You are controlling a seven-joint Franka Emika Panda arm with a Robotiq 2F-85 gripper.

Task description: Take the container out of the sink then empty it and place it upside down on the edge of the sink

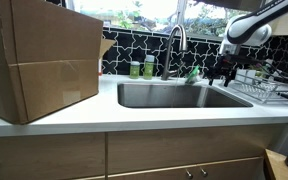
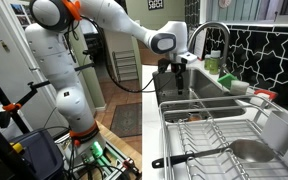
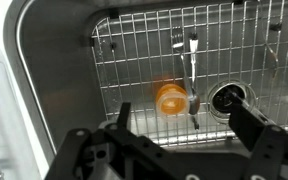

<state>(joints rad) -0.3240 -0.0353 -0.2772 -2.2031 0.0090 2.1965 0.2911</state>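
An orange container [image 3: 170,98] lies on the wire grid at the bottom of the steel sink [image 3: 54,90], seen in the wrist view. It is hidden in exterior view 1 but visible in exterior view 2. My gripper [image 3: 187,125] is open and empty, hovering above the sink with the container between and below its fingers. In both exterior views the gripper [image 1: 224,68] [image 2: 176,68] hangs over the sink basin [image 1: 184,96] [image 2: 184,95], near the faucet.
A metal spoon [image 3: 192,70] lies next to the container, and the drain [image 3: 227,98] is beside it. A large cardboard box [image 1: 44,55] stands on the counter. The faucet [image 1: 176,40] and a dish rack [image 1: 259,85] [image 2: 224,135] flank the sink.
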